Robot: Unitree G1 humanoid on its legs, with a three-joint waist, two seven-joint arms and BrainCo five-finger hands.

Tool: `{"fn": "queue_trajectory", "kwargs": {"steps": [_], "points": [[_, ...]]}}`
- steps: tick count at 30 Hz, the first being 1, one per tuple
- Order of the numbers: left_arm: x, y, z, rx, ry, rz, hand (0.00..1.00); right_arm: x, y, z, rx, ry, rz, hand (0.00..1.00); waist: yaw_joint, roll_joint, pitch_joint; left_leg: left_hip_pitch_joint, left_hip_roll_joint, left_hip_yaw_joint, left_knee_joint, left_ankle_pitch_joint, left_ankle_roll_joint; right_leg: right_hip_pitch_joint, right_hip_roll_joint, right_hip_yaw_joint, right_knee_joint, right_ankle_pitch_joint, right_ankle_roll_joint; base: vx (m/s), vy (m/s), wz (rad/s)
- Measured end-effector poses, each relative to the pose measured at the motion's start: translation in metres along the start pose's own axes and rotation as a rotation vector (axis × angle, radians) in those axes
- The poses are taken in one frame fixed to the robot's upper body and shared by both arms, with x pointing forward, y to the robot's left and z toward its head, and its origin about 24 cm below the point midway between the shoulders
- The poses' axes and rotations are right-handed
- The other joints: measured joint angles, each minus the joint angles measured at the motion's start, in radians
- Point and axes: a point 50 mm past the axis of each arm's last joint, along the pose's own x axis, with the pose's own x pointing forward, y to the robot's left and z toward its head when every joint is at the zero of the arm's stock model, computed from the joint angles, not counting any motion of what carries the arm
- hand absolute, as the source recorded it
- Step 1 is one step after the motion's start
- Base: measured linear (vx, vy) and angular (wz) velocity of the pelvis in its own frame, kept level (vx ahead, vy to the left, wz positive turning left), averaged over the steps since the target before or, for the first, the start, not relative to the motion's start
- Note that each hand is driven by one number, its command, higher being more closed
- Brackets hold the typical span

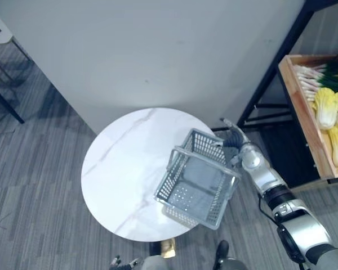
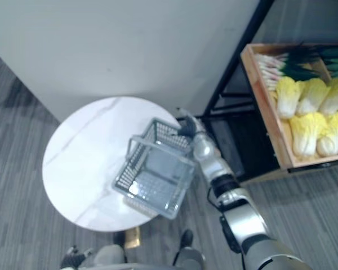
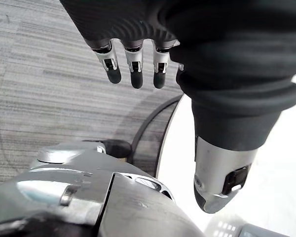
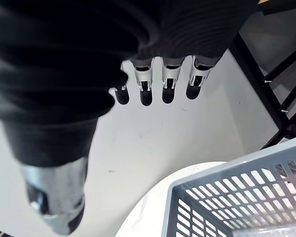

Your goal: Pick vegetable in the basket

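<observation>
An empty grey plastic mesh basket (image 1: 197, 185) sits tilted at the right edge of a round white marble table (image 1: 124, 163). My right hand (image 1: 234, 138) hovers at the basket's far right corner. In the right wrist view its fingers (image 4: 167, 84) are straight and hold nothing, with the basket rim (image 4: 237, 197) below them. Pale yellow napa cabbages (image 2: 304, 107) and green onions (image 2: 287, 62) lie in a wooden crate (image 2: 265, 112) on the right. My left hand (image 3: 134, 69) hangs low beside the table edge over the carpet, fingers relaxed and empty.
The crate rests on a black metal shelf frame (image 1: 270, 73) just right of the table. A white wall (image 1: 158, 50) stands behind the table. Dark furniture legs (image 1: 3, 101) stand at the far left on grey carpet.
</observation>
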Motion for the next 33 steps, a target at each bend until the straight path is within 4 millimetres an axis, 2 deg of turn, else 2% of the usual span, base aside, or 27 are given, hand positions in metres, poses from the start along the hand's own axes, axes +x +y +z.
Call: {"fn": "queue_trajectory", "kwargs": {"steps": [10,19,29,33], "points": [[0.002,-0.002,0.006,-0.005,-0.015,-0.004,0.00,-0.013,0.023,0.006,-0.036,-0.064,0.096,0.00,-0.003,-0.009,0.017,-0.001,0.001,0.010,0.000,-0.001,-0.001,-0.008,0.003,0.013,-0.001,0.000,0.000,0.02,0.001,-0.02],[0.002,-0.002,0.007,0.002,-0.017,-0.005,0.00,-0.019,0.033,0.014,-0.047,-0.117,0.131,0.00,-0.003,-0.010,0.017,-0.013,0.002,0.012,0.000,-0.001,-0.001,-0.021,0.004,0.017,0.000,0.000,0.000,0.00,0.000,-0.01],[0.002,-0.002,0.007,0.003,-0.018,-0.004,0.00,-0.021,0.043,0.013,-0.091,-0.113,0.167,0.00,0.001,-0.010,0.017,-0.028,0.002,0.010,0.000,0.000,0.000,-0.036,0.004,0.016,0.002,0.000,0.000,0.00,0.000,0.00],[0.002,-0.002,0.007,0.002,-0.019,-0.001,0.00,-0.020,0.046,0.004,-0.128,-0.072,0.173,0.00,0.004,-0.012,0.033,-0.033,0.002,0.007,0.000,0.001,0.001,-0.039,0.004,0.014,0.002,0.000,0.000,0.02,-0.002,0.02]]}}
